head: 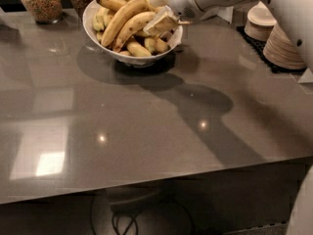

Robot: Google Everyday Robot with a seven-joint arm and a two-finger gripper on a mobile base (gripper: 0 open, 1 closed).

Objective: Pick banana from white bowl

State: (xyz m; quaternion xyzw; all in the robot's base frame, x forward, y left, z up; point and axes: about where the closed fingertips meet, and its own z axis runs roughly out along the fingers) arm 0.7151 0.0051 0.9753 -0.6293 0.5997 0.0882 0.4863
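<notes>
While the tool (156, 10) is hanging over the far right side of the white bowl (142, 58) on the bench (146, 141), its jaws are standing apart, clamping nothing. The nearest banana (129, 27) is lying atop the pile just toward the bowl's middle, its long axis slanting from lower left to upper right.

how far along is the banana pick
Done: the approach. The gripper sits at the right rim of the bowl, down among the bananas. In hand: getting a grip, though it does not have one yet. Left: lifting one out, as none is raised clear of the bowl.
</notes>
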